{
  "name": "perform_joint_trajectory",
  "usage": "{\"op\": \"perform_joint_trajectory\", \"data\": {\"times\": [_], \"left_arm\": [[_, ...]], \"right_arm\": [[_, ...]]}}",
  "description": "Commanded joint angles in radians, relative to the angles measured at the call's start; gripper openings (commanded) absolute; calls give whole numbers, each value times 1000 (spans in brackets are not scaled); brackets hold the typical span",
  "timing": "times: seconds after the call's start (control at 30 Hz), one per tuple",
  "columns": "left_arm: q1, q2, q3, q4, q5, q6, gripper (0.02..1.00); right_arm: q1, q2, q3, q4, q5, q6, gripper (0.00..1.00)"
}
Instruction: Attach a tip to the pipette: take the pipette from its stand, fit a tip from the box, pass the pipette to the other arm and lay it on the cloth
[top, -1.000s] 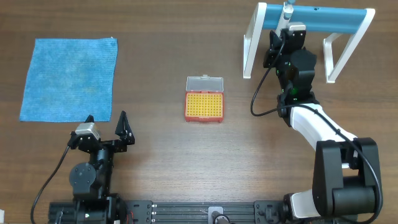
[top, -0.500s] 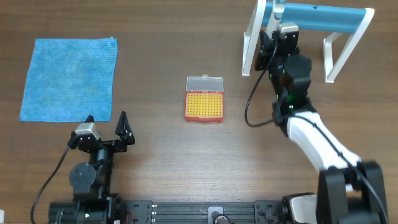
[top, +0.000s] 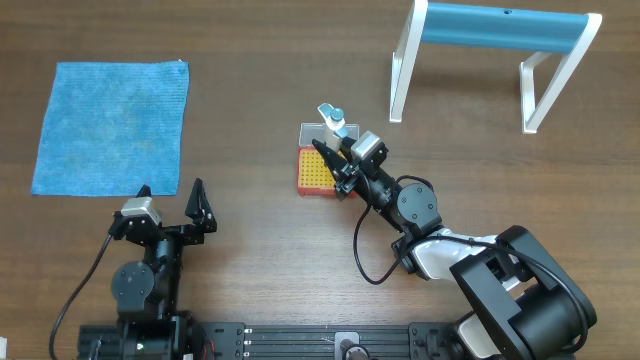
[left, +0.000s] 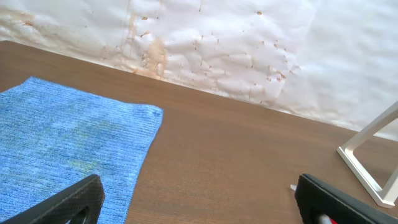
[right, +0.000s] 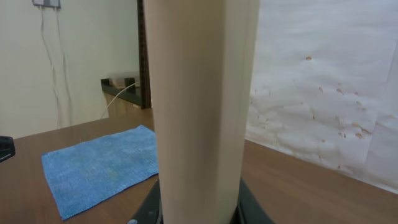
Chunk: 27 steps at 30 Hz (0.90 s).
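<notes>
At the lower left of the top view the left gripper hangs just above its own base, its two black fingers spread wide with nothing between them; in the left wrist view the same gripper shows one finger at each bottom corner and bare brown table in the gap; from the lower right of the top view the right arm reaches across to the centre, where the right gripper is closed around the pipette, whose blue and white head points toward the top of the frame; in the right wrist view the pipette's cream barrel stands upright through the middle, clamped at the bottom edge by the right gripper; in the top view that gripper overlaps the right side of the tip box, an orange tray of tips with its clear lid open on the far side; whether the pipette's lower end touches a tip I cannot tell; farther off, the blue cloth lies flat at the upper left, well apart from the box, and shows also in both wrist views; at the upper right stands the stand, a blue bar on white legs.
</notes>
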<state>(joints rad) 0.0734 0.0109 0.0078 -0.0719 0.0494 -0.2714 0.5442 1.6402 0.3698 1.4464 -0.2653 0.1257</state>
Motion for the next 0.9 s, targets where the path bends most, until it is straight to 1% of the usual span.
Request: {"op": "perform_joint_trajectory", "data": {"times": [0.03, 0.13, 0.2, 0.3, 0.73, 0.9], "left_arm": [[4, -7, -2, -5, 7, -8, 989], [4, -7, -2, -5, 7, -8, 989], [4, -7, -2, -5, 7, -8, 989], [4, -7, -2, -5, 7, -8, 991], [4, -7, -2, -5, 7, -8, 991], [4, -7, -2, -5, 7, -8, 991]], "right_arm": [[5, 25, 25, 11, -13, -1, 82], [1, 71, 25, 16, -12, -53, 86], [-12, 82, 28, 16, -11, -54, 82], [-24, 95, 46, 15, -9, -94, 82], [-15, 137, 71, 15, -18, -93, 82], [-10, 137, 71, 14, -18, -71, 82]]}}
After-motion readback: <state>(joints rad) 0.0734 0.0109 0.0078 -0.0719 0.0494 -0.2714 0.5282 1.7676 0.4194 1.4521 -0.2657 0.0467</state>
